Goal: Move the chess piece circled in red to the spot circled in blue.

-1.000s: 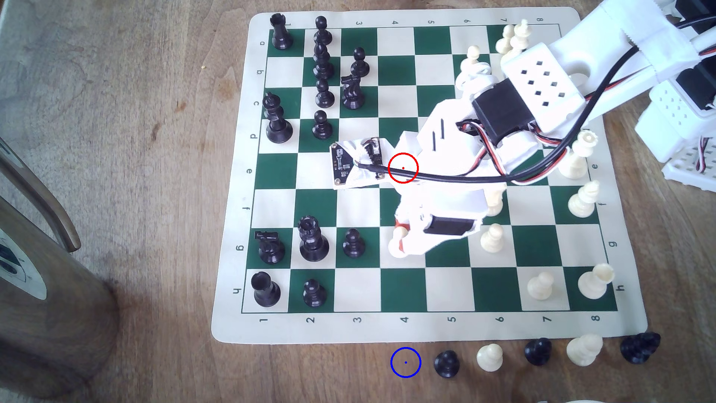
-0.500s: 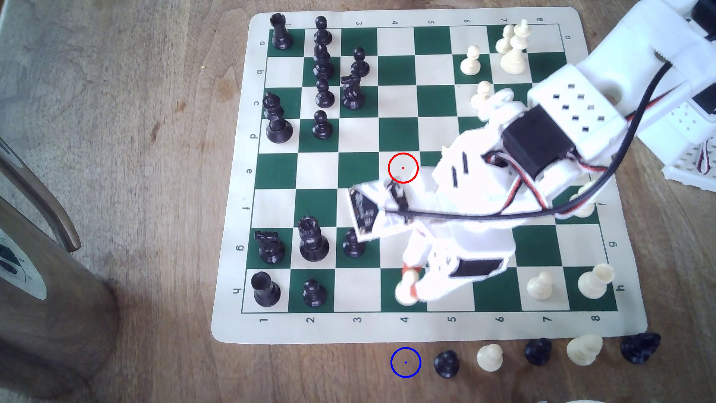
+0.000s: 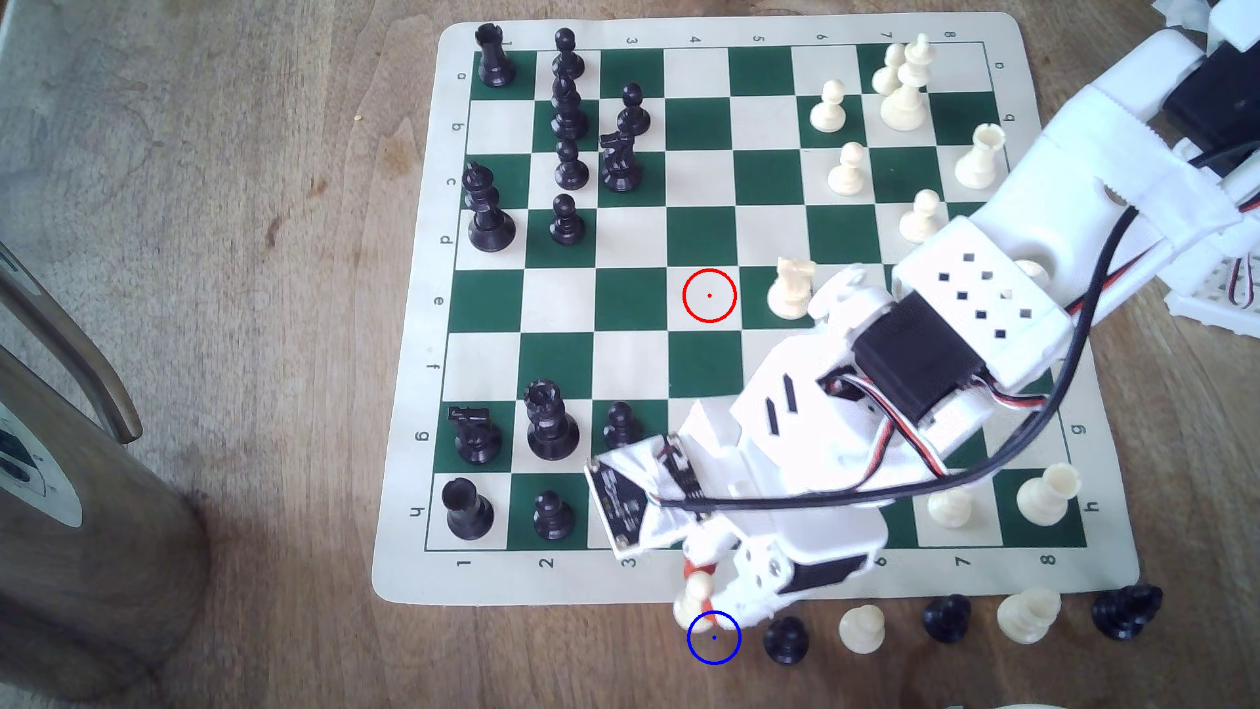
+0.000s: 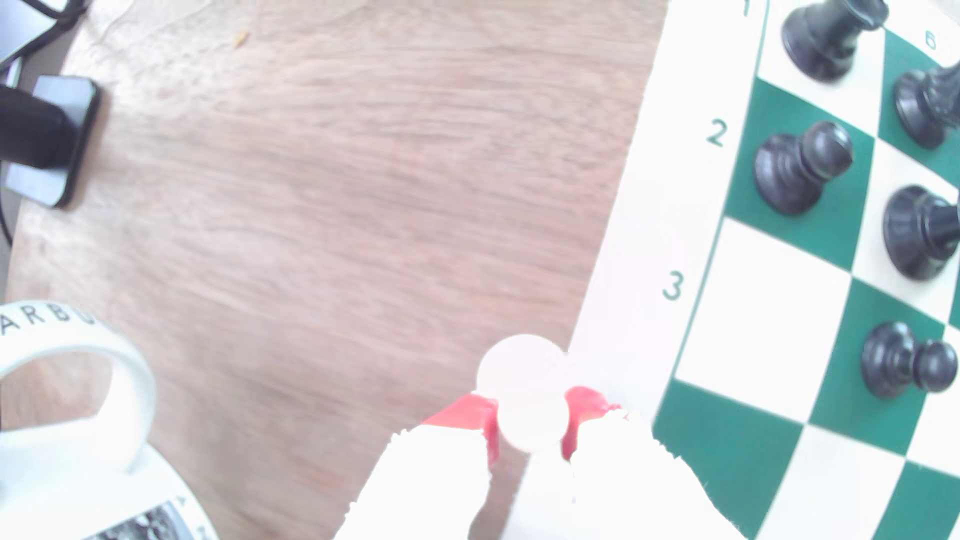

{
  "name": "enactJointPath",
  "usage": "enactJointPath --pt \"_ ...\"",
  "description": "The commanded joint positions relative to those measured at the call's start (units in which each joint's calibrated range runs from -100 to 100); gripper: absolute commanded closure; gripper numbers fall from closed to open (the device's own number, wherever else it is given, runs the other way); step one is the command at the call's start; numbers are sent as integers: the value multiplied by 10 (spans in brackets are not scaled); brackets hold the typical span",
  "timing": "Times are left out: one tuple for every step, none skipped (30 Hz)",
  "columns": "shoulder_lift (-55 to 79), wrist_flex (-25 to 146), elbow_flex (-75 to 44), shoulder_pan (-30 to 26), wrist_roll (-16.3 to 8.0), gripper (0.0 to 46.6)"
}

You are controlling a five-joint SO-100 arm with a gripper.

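The chess piece (image 4: 524, 394), a small cream-white pawn, sits between the red-tipped fingers (image 4: 467, 415) of the gripper (image 4: 527, 423), which is closed on its neck; the wrist view shows this hold closely, with the ball head pale and overexposed against the brown wood, and it shows also a white mug (image 4: 78, 415) with printed letters and a dark object (image 4: 47, 135) further away on the table, which the exterior view does not give; the exterior view gives instead the spot (image 3: 714, 638), a blue ring with a centre dot on bare wood, and the pawn (image 3: 694, 600) is just at the upper edge of this ring, slightly toward the exterior view's left; whether its base touches the wood I cannot tell; the gripper (image 3: 706, 587) reaches past the near border of the chessboard mat (image 3: 409, 586), and the white arm (image 3: 954, 327) stretches back across the board to the exterior view's upper right, its black cable (image 3: 818, 498) hanging over it; a black pawn (image 3: 785, 639) stands just beside the ring; further back, the red ring (image 3: 709, 295) marks an empty light square, with a white knight (image 3: 791, 290) near it.
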Motion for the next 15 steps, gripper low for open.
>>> enactJointPath --pt "-22 2 -64 -25 0 464" --pt "-20 6 -68 -27 1 464" --pt "-15 9 -73 -27 1 464" --pt "-12 10 -74 -27 1 464" --pt "-9 10 -75 -26 1 464" --pt "-6 10 -75 -24 1 464" --pt "-4 11 -75 -23 1 464" --pt "1 13 -77 -23 1 464" --pt "1 13 -77 -23 1 464" --pt "2 13 -77 -23 1 464" --pt "4 13 -77 -23 1 464" --pt "9 13 -77 -21 1 464" --pt "12 14 -77 -20 1 464" --pt "13 14 -77 -18 1 464" --pt "14 14 -75 -16 1 464"
